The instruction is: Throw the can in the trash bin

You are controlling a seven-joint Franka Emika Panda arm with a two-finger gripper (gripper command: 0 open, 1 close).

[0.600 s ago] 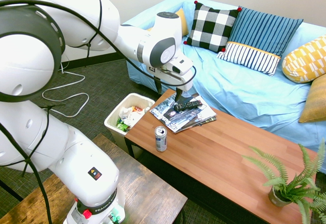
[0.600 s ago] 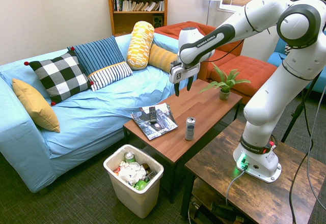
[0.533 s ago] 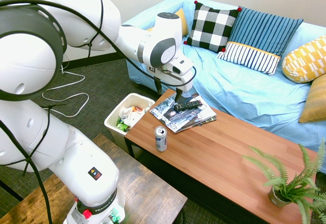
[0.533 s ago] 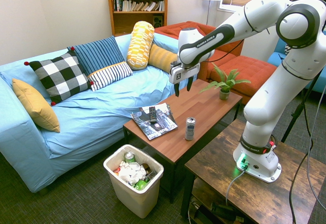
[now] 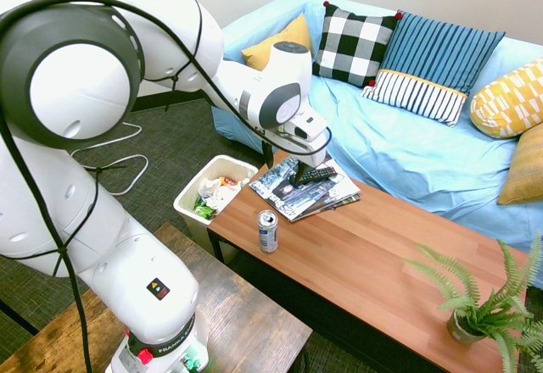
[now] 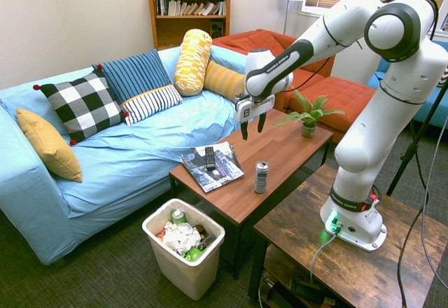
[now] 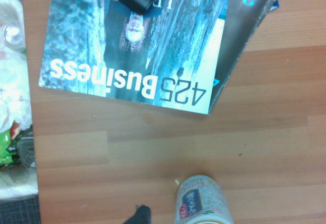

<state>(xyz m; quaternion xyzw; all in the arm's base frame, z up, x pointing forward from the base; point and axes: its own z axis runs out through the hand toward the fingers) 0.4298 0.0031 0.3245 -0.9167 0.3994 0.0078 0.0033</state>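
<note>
**Can not yet picked up — whole task ahead**

Nothing done so far, judging by how things lie. Stands upright on the wooden worktop (image 6: 280, 155): the can (image 6: 261, 177), untouched, near the front edge, just right of the magazines (image 6: 212, 163) in the second exterior view. Lies on top of those magazines: a black remote (image 6: 209, 157). Shows also in the first exterior view (image 5: 268, 231), alone on bare wood, with nothing leaning on it.

Hangs in the air above the worktop, well above the can: the hand (image 6: 252, 129), pointing down, fingers spread and holding nothing. Sits over the near side of the wood, almost over the can itself. In the wrist view, peeks in at the lower edge: the can's top (image 7: 200, 200), with the magazine cover filling the upper part.

Waits on the carpet at the left end of the worktop, below its edge: the trash bin (image 6: 162, 259), open-topped and already holding white, green and orange rubbish.

Left to do, by this reckoning: shift over the can, descend, clamp, lift, carry past the worktop's left end, release above the bin.
</note>
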